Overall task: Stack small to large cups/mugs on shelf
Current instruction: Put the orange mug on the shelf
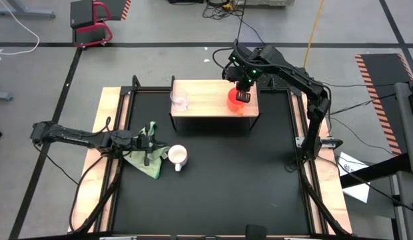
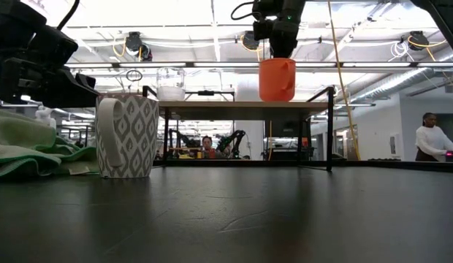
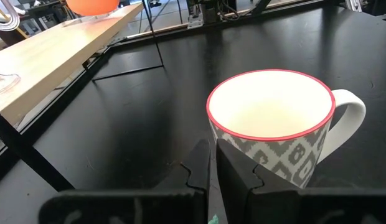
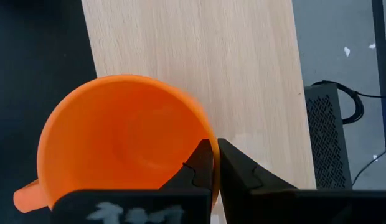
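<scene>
The orange mug (image 1: 237,100) is on the right part of the shelf (image 1: 210,101), with my right gripper (image 1: 242,89) shut on it from above. The small clear glass cup (image 1: 180,100) stands on the shelf's left part. The white patterned mug (image 1: 178,157) stands upright on the black table in front of the shelf's left end. My left gripper (image 1: 158,154) lies low over the green cloth (image 1: 145,164), shut, its fingertips (image 3: 202,163) right beside the white mug's wall (image 3: 274,158). My right gripper pinches the orange mug's rim (image 4: 204,138), one finger inside the mug and one outside, coming from above and pointing down. The mug (image 2: 276,79) hangs upright with its base at the shelf top (image 2: 234,107); whether it rests there I cannot tell. My left gripper is close against the white mug's wall; whether it touches I cannot tell.
The shelf stands on thin black legs (image 2: 330,128) at the table's far middle. The green cloth lies bunched at the table's left (image 2: 29,146). Bare black table lies to the right of the white mug. A person (image 2: 431,140) is in the room beyond.
</scene>
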You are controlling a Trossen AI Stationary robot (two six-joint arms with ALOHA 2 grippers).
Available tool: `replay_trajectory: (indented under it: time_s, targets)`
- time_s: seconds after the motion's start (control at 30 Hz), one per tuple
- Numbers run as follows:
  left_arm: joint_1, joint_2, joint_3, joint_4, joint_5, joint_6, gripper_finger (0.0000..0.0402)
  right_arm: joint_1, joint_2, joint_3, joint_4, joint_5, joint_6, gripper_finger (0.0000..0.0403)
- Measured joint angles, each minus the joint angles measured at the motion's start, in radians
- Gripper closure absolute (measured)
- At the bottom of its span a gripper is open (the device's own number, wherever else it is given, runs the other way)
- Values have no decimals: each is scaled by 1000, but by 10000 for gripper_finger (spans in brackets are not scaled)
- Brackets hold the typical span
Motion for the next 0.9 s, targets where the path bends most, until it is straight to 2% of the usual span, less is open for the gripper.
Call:
replay_trajectory:
  time_s: [0.43, 0.9]
  targets:
    - [0, 0, 0, 0, 0, 5, 371, 0, 0, -1, -4, 0, 23, 403]
    - [0, 0, 0, -6, 0, 17, 371, 1, -4, -72, 61, -7, 29, 402]
